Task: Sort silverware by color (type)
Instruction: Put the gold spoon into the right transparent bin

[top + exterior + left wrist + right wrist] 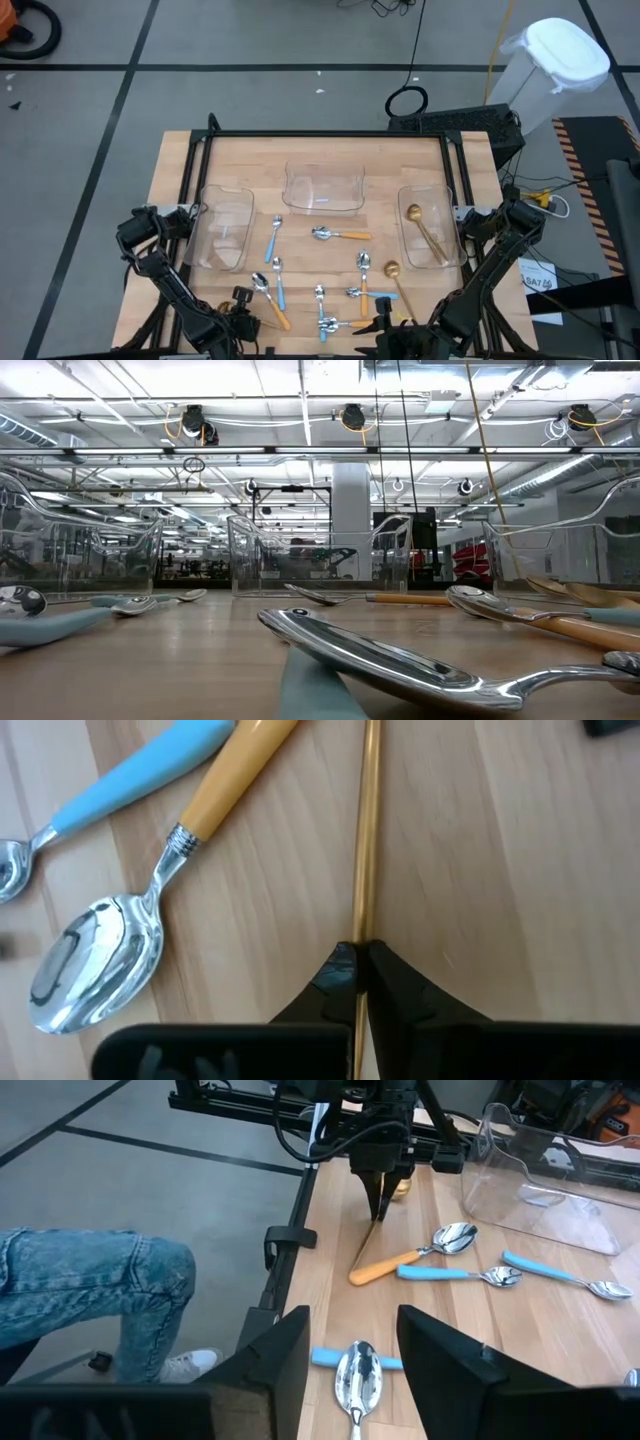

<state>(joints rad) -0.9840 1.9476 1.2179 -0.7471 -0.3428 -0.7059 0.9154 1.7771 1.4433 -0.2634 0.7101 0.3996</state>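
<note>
Orange-handled and blue-handled spoons lie scattered on the wooden table, among them an orange one (272, 303) and a blue one (280, 285) beside my left gripper (243, 305). That gripper is shut on a gold spoon (372, 1235), whose bowl (400, 1185) shows behind the fingers. My right gripper (360, 1355) hangs open near the table's near edge over a silver spoon bowl (357, 1377) and touches nothing. One gold spoon (392, 270) lies on the table. Two gold spoons (425, 230) lie in the right tray. My left gripper pinches the gold spoon's thin handle (362, 925) between its two fingertips (338, 970), coming from above with the fingers across it. The handle runs on past the fingers, and its free end (357, 1263) reaches down beside the orange handle's end. Whether the bowl is lifted, I cannot tell.
Three clear plastic trays stand along the far half of the table: left (225, 240), middle (323, 188), right (440, 255). A black frame rail (290, 1240) borders the table. A person's leg in jeans (90, 1295) stands by the near edge. Spoons crowd the near middle (325, 322).
</note>
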